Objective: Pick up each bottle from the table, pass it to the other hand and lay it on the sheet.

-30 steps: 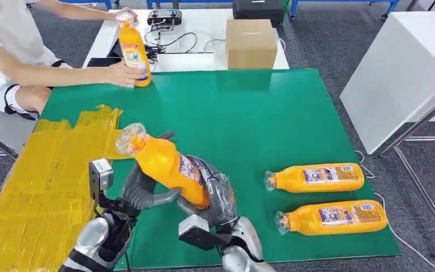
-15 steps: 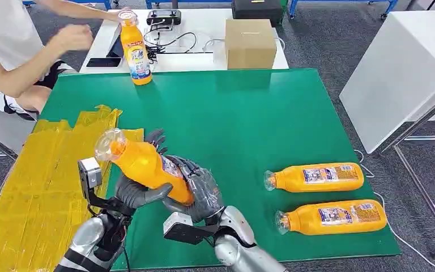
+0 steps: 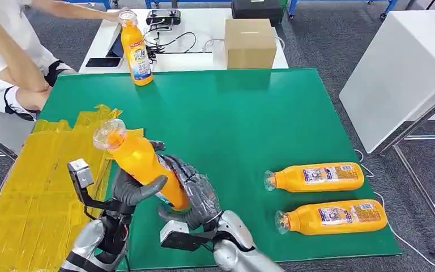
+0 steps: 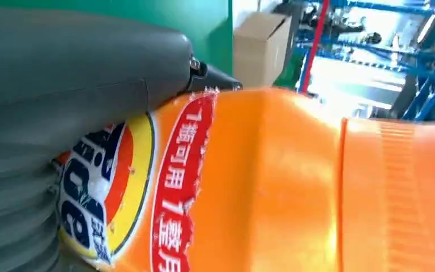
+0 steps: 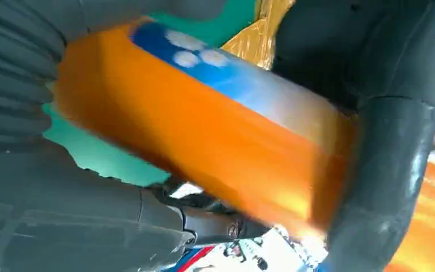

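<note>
I hold an orange bottle (image 3: 139,164) with a clear cap, tilted with its cap up and to the left, above the table's near left part. My left hand (image 3: 131,191) grips its middle from the left, thumb across the front. My right hand (image 3: 195,195) wraps its lower end from the right. Up close, the bottle (image 4: 294,187) shows its red and blue label beside my left hand (image 4: 62,68). The right wrist view has the bottle (image 5: 204,147) inside my right hand (image 5: 28,187). The crinkled yellow sheet (image 3: 34,187) lies just left of both hands.
Two more orange bottles (image 3: 314,177) (image 3: 331,217) lie on their sides on the green table (image 3: 249,124) at the near right. A further bottle (image 3: 135,51) stands at the far left edge, a person's hand (image 3: 126,11) by its cap. A cardboard box (image 3: 250,42) sits behind.
Both hands have carried the bottle leftward toward the yellow sheet, and it now stands more upright. The person has let go of the standing bottle's body and pulled that arm back.
</note>
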`<state>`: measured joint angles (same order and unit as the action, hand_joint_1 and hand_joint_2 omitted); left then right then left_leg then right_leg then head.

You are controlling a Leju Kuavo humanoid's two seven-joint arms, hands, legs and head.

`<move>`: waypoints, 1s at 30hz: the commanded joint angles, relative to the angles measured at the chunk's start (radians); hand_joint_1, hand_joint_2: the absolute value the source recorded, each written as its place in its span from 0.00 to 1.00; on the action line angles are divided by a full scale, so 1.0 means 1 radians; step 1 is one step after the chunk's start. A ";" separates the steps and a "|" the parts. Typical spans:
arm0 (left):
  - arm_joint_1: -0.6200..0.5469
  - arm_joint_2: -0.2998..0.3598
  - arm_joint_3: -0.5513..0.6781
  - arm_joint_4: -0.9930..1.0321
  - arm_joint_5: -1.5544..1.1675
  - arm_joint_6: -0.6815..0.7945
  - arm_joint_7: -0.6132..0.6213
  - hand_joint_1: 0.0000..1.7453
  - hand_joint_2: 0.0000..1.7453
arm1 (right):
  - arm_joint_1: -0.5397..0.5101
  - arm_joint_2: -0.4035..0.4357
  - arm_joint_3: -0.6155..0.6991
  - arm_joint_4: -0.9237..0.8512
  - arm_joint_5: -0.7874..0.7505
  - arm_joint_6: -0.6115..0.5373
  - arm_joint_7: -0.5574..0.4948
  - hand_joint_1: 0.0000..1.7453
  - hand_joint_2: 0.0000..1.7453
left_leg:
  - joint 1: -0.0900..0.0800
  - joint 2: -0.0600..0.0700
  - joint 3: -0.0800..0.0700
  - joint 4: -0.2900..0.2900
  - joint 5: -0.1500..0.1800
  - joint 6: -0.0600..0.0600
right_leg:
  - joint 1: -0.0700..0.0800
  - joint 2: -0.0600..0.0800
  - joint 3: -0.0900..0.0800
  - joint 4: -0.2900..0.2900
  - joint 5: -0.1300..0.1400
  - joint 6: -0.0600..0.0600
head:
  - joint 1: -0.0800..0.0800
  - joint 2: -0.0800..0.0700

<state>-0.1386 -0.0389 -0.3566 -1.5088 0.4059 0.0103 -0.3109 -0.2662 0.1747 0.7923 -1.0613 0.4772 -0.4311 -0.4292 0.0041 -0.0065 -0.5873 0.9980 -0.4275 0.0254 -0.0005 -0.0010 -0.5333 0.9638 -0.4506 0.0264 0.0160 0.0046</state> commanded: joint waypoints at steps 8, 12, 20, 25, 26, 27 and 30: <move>-0.048 -0.037 0.075 0.006 -0.019 0.066 -0.033 1.00 1.00 | 0.062 -0.042 -0.070 -0.085 -0.008 -0.045 -0.004 0.00 1.00 | 0.000 -0.001 0.003 0.000 -0.001 -0.001 | 0.000 -0.001 0.004 -0.001 -0.001 0.000 | -0.001 0.000; -0.053 -0.033 0.088 0.001 -0.141 0.200 -0.091 1.00 1.00 | 0.106 -0.039 -0.113 -0.168 -0.007 -0.116 -0.032 0.00 1.00 | 0.001 -0.003 0.003 0.000 -0.001 -0.001 | 0.001 -0.002 0.004 -0.001 -0.001 0.000 | -0.001 0.000; -0.090 -0.053 0.310 0.019 -1.426 0.688 -0.042 1.00 1.00 | 0.269 -0.081 -0.307 -0.613 0.040 -0.267 -0.061 0.00 1.00 | 0.000 -0.004 0.000 0.001 -0.001 -0.001 | 0.000 -0.003 0.002 0.001 -0.002 0.000 | 0.000 0.000; -0.111 -0.017 0.279 0.085 -1.656 0.688 0.073 1.00 1.00 | 0.286 -0.081 -0.367 -0.663 0.078 -0.267 -0.068 0.00 1.00 | 0.000 -0.005 0.002 0.000 -0.001 -0.001 | 0.000 -0.004 0.004 -0.001 -0.001 0.001 | -0.001 0.000; -0.114 -0.014 0.269 0.101 -1.709 0.688 0.104 1.00 1.00 | 0.288 -0.083 -0.377 -0.665 0.077 -0.267 -0.067 0.00 1.00 | 0.000 -0.003 0.002 0.000 0.000 -0.001 | 0.000 -0.002 0.003 -0.001 -0.001 0.001 | -0.001 0.000; -0.114 -0.014 0.269 0.101 -1.709 0.688 0.104 1.00 1.00 | 0.288 -0.083 -0.377 -0.665 0.077 -0.267 -0.067 0.00 1.00 | 0.000 -0.003 0.000 0.000 0.000 0.000 | 0.000 -0.002 0.002 -0.001 0.000 0.000 | 0.000 0.000; -0.127 0.046 0.208 0.156 -1.928 0.670 0.247 1.00 1.00 | 0.305 -0.067 -0.423 -0.674 0.089 -0.267 -0.071 0.00 1.00 | 0.000 -0.003 0.000 -0.001 0.000 -0.001 | 0.000 -0.002 0.002 -0.001 -0.001 0.000 | -0.001 0.000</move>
<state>-0.1963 -0.0614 -0.1129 -1.4992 -1.4349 0.6939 -0.2212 0.0062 0.1209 0.4833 -1.6503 0.5551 -0.6661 -0.4940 0.0038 -0.0079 -0.5881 0.9981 -0.4275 0.0254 -0.0007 -0.0011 -0.5339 0.9637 -0.4505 0.0264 0.0153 0.0046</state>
